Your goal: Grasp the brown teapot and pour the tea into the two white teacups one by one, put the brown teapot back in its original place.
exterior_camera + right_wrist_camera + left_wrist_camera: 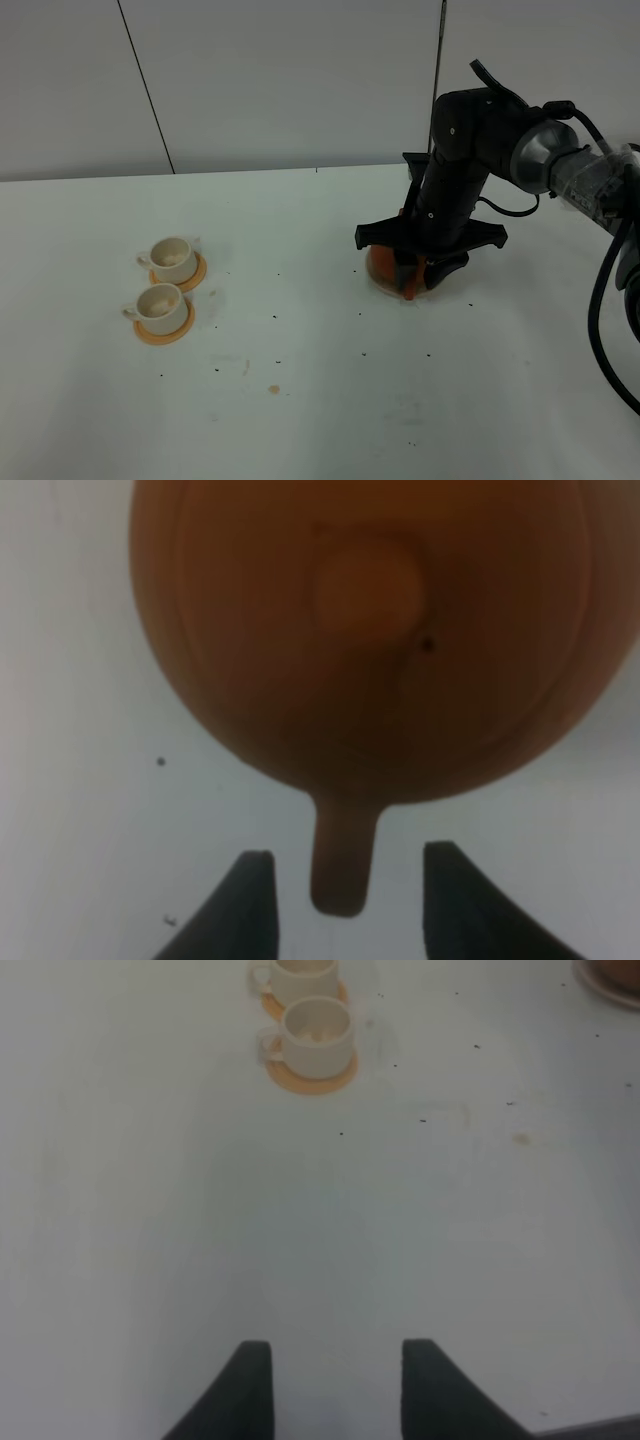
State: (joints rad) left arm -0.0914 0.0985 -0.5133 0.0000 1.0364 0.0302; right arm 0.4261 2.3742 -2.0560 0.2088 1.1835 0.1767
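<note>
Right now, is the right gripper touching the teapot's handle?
Apart. The right wrist view shows the teapot's handle between the fingers of the right gripper, with bare table on both sides.

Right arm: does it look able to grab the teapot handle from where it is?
Probably yes. The right gripper hangs just over the brown teapot, its fingers open either side of the handle, nothing else between.

The right arm (465, 150) was matte black, with a silver-grey collar (540, 158) behind the hand; black cables (600, 290) looped off it; clear wrap (600, 182) sheathed the far link; a wide black crossbar (430, 235) topped the right gripper (340, 905); the left gripper (335, 1385) showed dark, tapered fingers (245, 1390).
</note>
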